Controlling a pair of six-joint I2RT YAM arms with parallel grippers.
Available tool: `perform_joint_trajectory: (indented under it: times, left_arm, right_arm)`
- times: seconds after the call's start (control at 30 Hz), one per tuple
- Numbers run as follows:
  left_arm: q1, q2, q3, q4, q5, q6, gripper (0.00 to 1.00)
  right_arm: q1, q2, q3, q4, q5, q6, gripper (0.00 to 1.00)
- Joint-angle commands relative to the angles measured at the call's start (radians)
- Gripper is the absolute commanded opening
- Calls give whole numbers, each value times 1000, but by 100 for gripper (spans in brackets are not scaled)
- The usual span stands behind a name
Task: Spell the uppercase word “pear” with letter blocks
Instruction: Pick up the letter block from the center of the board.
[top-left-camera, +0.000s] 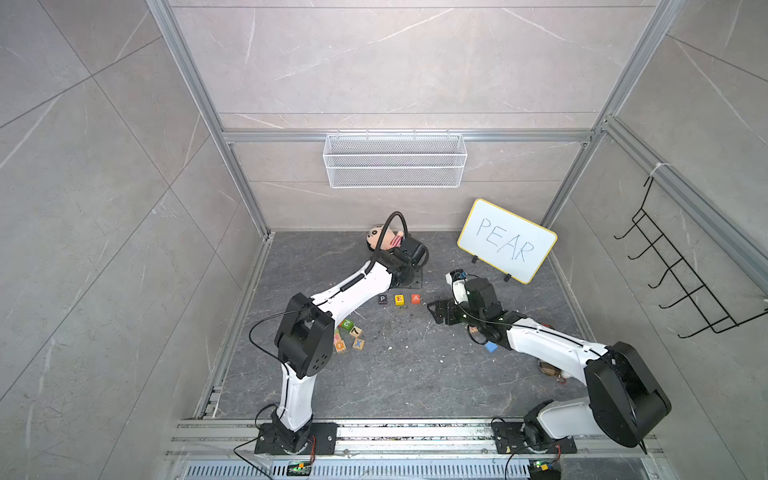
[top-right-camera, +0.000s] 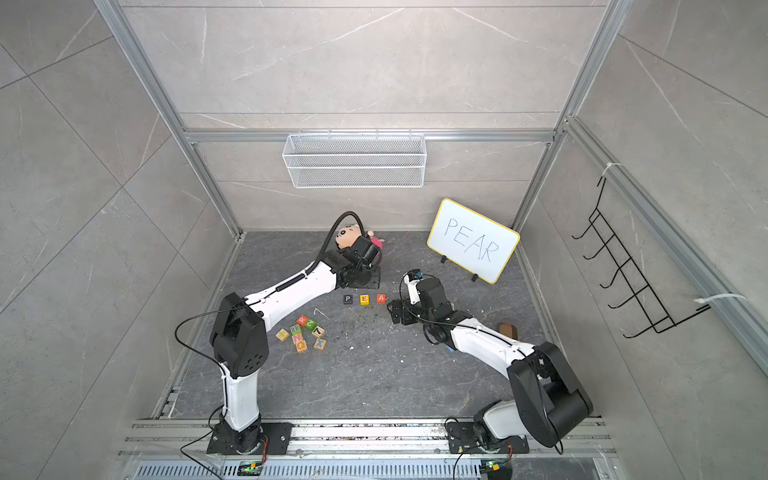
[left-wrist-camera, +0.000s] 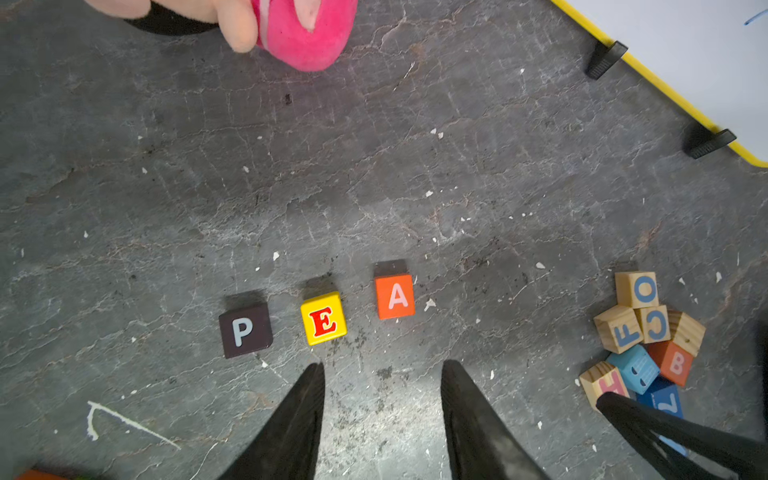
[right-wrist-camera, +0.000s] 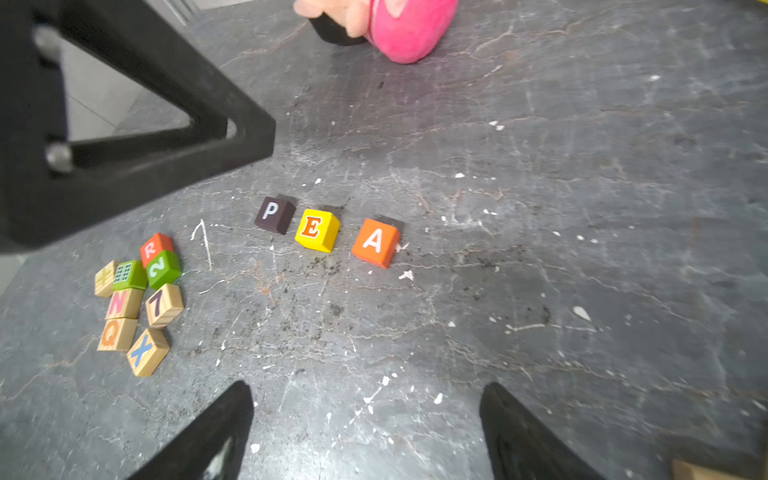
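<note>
Yellow-framed whiteboard (top-left-camera: 507, 241) reads PEAR. Both pincers released, empty: right gripper (right-wrist-camera: 369, 386) near the orange cube with white A (right-wrist-camera: 376, 242), left gripper (left-wrist-camera: 383, 365) behind it. In line with it: black P cube (right-wrist-camera: 274, 214), yellow E cube (right-wrist-camera: 316, 229). Well apart: red-orange R cube (right-wrist-camera: 154, 246), against a green 2 cube (right-wrist-camera: 163, 269). You pinch its free sides, lift straight, set on A's open side.
</note>
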Motion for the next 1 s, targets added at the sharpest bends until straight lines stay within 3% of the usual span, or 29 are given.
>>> perform_joint_trajectory:
  times: [0.0, 0.27, 0.47, 0.8, 0.97]
  left_arm:
    - [23, -103, -44, 38, -3, 10, 49]
    - [101, -268, -271, 59, 29, -36, 52]
    - [151, -392, -425, 30, 29, -73, 59]
    - [257, -533, -640, -38, -12, -155, 62]
    - [299, -551, -693, -42, -3, -176, 62]
  right_arm:
    - [-2, -9, 18, 36, -58, -7, 87]
    - [82, 12, 112, -8, -167, -62, 88]
    - [234, 58, 200, -88, -73, -174, 98]
    - [306, 174, 333, -116, -52, -211, 99]
    - [327, 206, 298, -39, -27, -211, 99]
